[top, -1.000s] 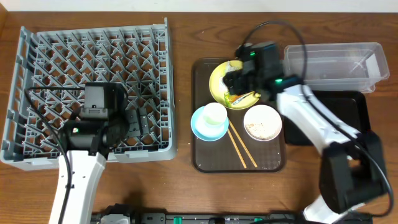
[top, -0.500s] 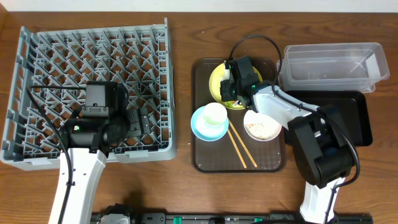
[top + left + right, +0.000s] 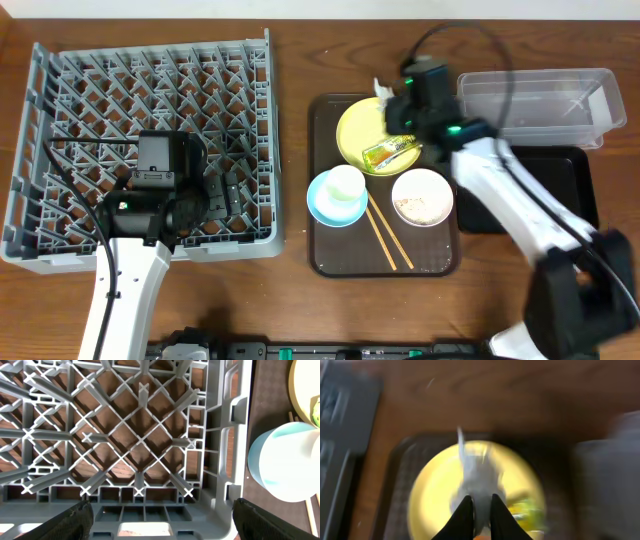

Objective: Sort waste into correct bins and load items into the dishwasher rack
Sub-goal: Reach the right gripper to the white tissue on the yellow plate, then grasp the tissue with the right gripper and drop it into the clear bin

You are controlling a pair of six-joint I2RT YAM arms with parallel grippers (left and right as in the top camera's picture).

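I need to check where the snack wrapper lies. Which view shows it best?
Overhead: the wrapper lies whole and sharp on the yellow plate. The right wrist view shows only a blurred green-yellow patch; the left wrist view catches at most a sliver at its edge.

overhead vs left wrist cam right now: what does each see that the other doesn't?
Overhead only: the clear rectangular plastic tub, the shallow glossy black tray, the white bowl holding rice-like scraps, and the right gripper pinching a crumpled white scrap.
Left wrist only: just detail, the rack's corner cells up close, framed by the wide-open left gripper.
Both: the grey plastic dishwasher rack, the light blue bowl, the round yellow plate and the brown serving tray.
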